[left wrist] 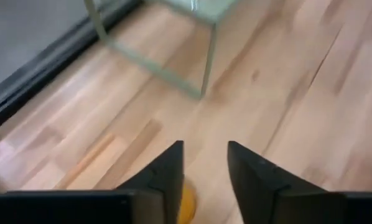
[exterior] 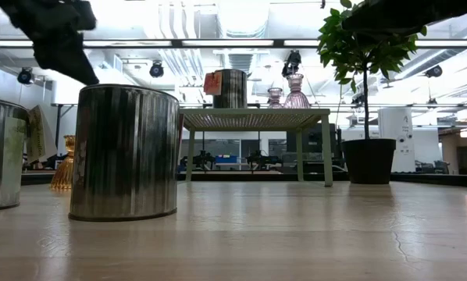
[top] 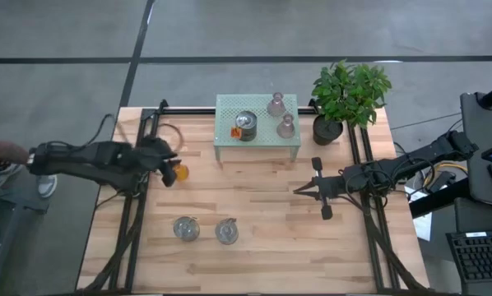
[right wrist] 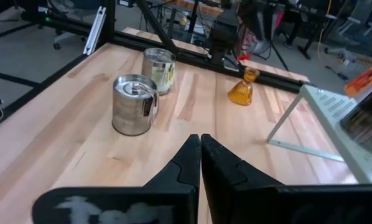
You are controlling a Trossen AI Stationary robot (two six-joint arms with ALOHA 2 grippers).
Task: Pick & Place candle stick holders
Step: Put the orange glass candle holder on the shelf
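Amber holder (top: 178, 172) near bench's left edge: lower left claw (top: 165, 161), open and empty, squarely around its neck. Right claw (top: 305, 189) closed, empty, waiting mid-right.

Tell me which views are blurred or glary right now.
Left wrist view: soft throughout, pale green mesh shelf leg smeared. Low view: bright ceiling lights behind, dark silvery ribbed round jar looms large up close. Right wrist view: shelf edge blurred. High view: evenly lit.
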